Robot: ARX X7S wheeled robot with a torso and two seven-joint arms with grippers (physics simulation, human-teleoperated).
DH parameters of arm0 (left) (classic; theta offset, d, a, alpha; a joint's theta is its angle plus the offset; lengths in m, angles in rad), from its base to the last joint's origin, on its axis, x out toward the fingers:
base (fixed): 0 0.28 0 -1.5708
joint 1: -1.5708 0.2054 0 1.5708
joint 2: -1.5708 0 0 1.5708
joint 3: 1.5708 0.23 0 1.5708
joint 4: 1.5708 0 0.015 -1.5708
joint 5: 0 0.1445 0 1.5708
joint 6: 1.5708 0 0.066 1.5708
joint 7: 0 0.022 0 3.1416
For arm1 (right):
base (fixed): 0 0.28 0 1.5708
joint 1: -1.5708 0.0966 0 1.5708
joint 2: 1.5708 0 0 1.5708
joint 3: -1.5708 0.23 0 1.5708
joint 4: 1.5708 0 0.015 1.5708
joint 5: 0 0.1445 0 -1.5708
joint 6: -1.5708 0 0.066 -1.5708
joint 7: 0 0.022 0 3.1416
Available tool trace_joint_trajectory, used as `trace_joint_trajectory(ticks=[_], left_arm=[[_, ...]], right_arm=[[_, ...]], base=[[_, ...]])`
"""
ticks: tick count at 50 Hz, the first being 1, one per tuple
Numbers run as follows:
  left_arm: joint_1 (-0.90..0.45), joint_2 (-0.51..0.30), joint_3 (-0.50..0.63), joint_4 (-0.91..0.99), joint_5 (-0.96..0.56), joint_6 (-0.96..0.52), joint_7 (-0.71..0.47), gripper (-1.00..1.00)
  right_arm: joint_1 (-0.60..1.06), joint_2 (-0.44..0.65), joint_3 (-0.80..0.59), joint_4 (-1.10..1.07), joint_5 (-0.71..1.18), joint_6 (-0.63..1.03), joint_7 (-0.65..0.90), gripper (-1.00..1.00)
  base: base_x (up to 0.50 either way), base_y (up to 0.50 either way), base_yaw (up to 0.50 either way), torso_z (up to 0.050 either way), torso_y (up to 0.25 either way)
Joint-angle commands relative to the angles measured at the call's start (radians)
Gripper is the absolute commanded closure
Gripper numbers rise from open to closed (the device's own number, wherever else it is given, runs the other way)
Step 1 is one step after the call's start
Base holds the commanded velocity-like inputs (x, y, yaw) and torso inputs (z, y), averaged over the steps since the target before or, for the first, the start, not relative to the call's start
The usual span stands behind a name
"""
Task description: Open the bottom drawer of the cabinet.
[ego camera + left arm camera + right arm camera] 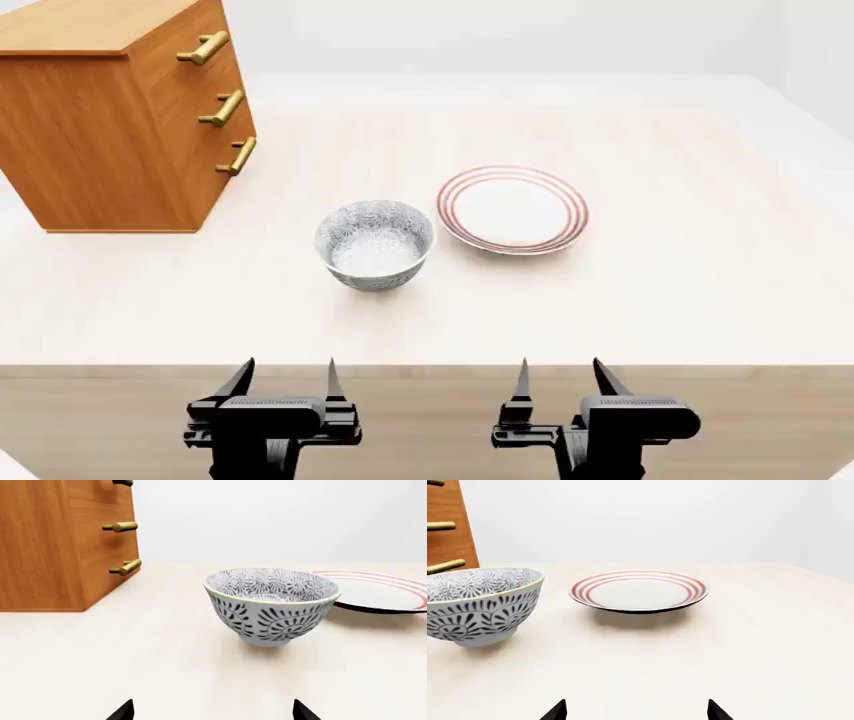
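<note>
while both arms wait at the near table edge, left gripper (283, 375) and right gripper (558, 373) are spread and empty. cabinet (114, 120) stands far left, fronts angled right; bottom drawer (227, 185) shut, its handle (239, 156) likely the left arm's reach. bowl (375, 244) and plate (513, 209) sit between. no writing visible.

where the three cameras look

the head camera looks down from high up over the whole table (694, 290). both wrist cameras sit low and near, facing forward. all three see the bowl (375, 245) and plate (638, 591).
</note>
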Motion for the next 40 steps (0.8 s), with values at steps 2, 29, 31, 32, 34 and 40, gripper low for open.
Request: trace_joint_trajectory(ticks=[2, 29, 31, 32, 34, 40], left_arm=[[0.005, -0.022, 0.027, 0.004, -0.02, 0.0, -0.019, -1.0], [-0.014, -0.082, 0.091, 0.012, -0.067, -0.061, -0.065, -1.0], [-0.027, -0.095, 0.1, 0.101, -0.07, -0.175, -0.065, -1.0], [-0.033, -0.1, 0.101, 0.141, -0.076, -0.221, -0.065, -1.0], [-0.068, -0.117, 0.097, 0.278, -0.094, -0.371, -0.066, -1.0], [-0.095, -0.139, 0.092, 0.439, -0.122, -0.484, -0.064, -1.0]], right_arm=[[-0.014, 0.024, -0.036, 0.014, 0.027, -0.042, -0.005, -1.0], [0.001, 0.073, -0.092, -0.026, 0.074, 0.057, 0.08, -1.0], [0.022, 0.089, -0.1, -0.141, 0.077, 0.214, 0.086, -1.0], [0.029, 0.096, -0.105, -0.19, 0.077, 0.264, 0.087, -1.0], [0.057, 0.116, -0.1, -0.367, 0.109, 0.411, 0.076, -1.0], [0.082, 0.133, -0.091, -0.511, 0.117, 0.491, 0.094, -1.0]], base=[[0.0, 0.0, 0.0, 0.0, 0.0], [0.0, 0.24, 0.0, 0.0, 0.0], [0.0, 0.0, 0.0, 0.0, 0.0], [0.0, 0.0, 0.0, 0.0, 0.0], [0.0, 0.0, 0.0, 0.0, 0.0], [0.24, 0.0, 0.0, 0.0, 0.0]])
